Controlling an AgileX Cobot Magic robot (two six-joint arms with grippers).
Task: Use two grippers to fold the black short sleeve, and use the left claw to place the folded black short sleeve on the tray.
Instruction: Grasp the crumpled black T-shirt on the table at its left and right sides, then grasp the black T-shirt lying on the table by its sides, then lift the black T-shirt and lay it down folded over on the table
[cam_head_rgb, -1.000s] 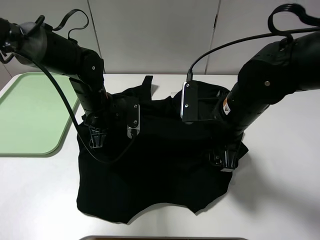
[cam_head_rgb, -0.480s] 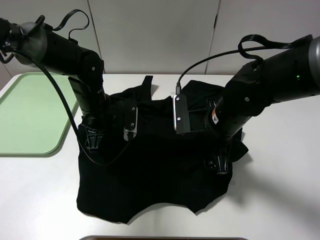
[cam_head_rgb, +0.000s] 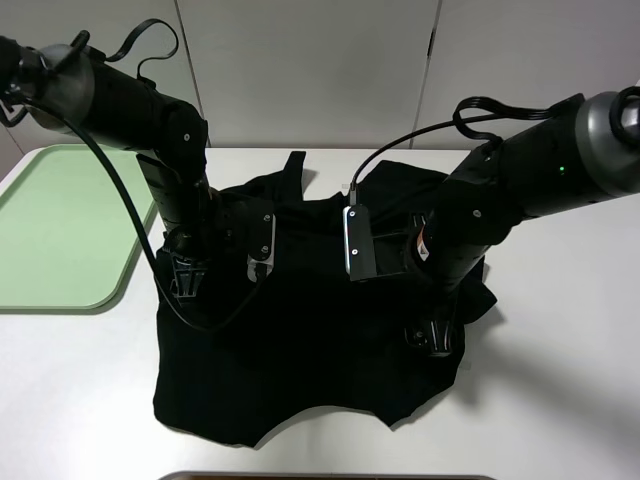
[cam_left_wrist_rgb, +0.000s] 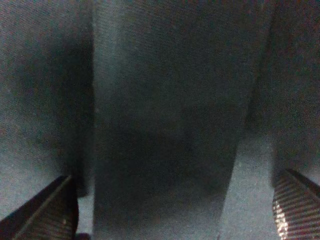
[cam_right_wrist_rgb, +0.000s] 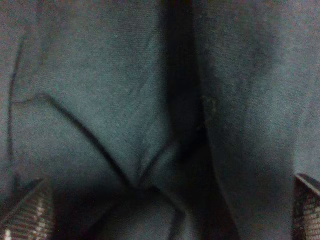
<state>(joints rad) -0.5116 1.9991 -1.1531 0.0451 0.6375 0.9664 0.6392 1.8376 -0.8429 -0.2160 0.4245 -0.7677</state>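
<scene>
The black short sleeve (cam_head_rgb: 310, 340) lies spread and rumpled on the white table. My left gripper (cam_head_rgb: 187, 275) points down onto its left edge, my right gripper (cam_head_rgb: 435, 335) onto its right side. In the left wrist view black cloth (cam_left_wrist_rgb: 165, 100) fills the frame and the left gripper (cam_left_wrist_rgb: 172, 215) is open, with a ribbed fingertip (cam_left_wrist_rgb: 50, 210) at each lower corner. The right wrist view shows creased cloth (cam_right_wrist_rgb: 115, 110) below the open right gripper (cam_right_wrist_rgb: 167, 210), whose fingertips (cam_right_wrist_rgb: 27, 212) stand far apart. The mint-green tray (cam_head_rgb: 50, 225) sits at the table's left edge, holding nothing.
Both black arms and their cables hang over the back half of the shirt. White table (cam_head_rgb: 560, 380) surrounds the cloth. A grey panelled wall (cam_head_rgb: 320, 70) stands behind. A dark edge (cam_head_rgb: 320, 476) shows at the front of the table.
The right arm has swung inward and its gripper has shifted left over the shirt's right side. The left gripper has edged slightly left and stays open.
</scene>
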